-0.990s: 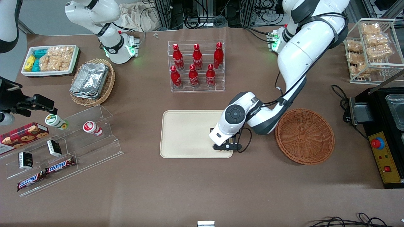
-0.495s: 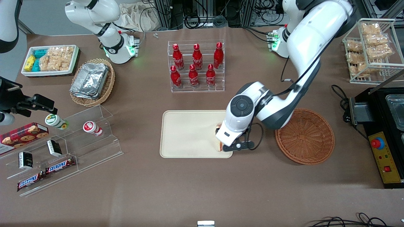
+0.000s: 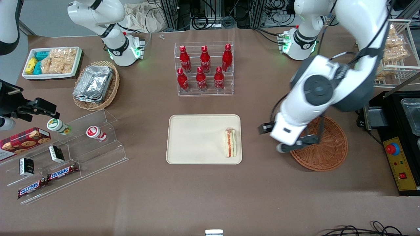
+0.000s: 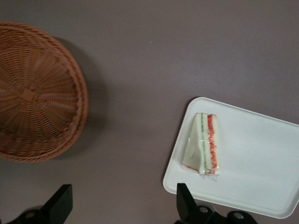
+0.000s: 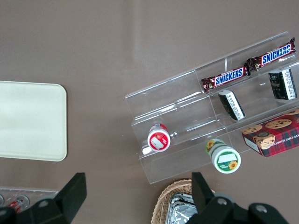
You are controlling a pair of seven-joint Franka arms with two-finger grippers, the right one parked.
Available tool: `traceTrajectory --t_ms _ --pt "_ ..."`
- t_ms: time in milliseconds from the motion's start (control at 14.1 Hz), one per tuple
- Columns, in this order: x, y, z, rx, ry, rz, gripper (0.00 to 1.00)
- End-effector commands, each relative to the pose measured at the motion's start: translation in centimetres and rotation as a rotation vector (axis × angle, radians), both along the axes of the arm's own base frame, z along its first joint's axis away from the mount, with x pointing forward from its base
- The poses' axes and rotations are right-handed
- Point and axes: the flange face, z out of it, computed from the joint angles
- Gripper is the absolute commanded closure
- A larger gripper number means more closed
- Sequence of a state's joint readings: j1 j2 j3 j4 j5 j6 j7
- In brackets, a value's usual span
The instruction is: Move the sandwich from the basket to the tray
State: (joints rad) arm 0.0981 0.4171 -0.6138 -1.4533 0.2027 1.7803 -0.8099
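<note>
The sandwich (image 3: 230, 143) (image 4: 205, 142) lies on the cream tray (image 3: 197, 137) (image 4: 261, 168) (image 5: 28, 121), close to the tray's short edge nearest the basket, with its red and green filling showing. The round reddish-brown basket (image 3: 328, 154) (image 4: 32, 93) holds nothing that I can see, and my arm covers part of it in the front view. My left gripper (image 3: 269, 132) (image 4: 122, 205) hangs open and holding nothing, high above the bare table between tray and basket.
A clear rack of red bottles (image 3: 204, 68) stands farther from the front camera than the tray. Toward the parked arm's end are an acrylic snack stand (image 3: 65, 147), an oval basket of foil containers (image 3: 95, 86) and a white bin (image 3: 52, 62). A black machine (image 3: 400, 137) stands beside the round basket.
The gripper has let go of the sandwich, which now lies uncovered on the tray. The arm has risen and swung away from the tray toward the basket.
</note>
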Motion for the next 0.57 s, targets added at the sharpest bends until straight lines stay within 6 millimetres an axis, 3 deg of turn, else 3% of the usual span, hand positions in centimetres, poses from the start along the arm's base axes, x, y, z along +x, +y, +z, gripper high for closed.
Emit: traceTrajectory --t_ms 0,141,495 --pt "-0.8 3.0 0.6 0.021 0.033 0.020 0.00" --pt "-0.8 6.6 1.5 0.045 0.058 -0.011 0.00" --pt "-3.8 15.1 4.2 -0.003 0.077 -0.153 0.00"
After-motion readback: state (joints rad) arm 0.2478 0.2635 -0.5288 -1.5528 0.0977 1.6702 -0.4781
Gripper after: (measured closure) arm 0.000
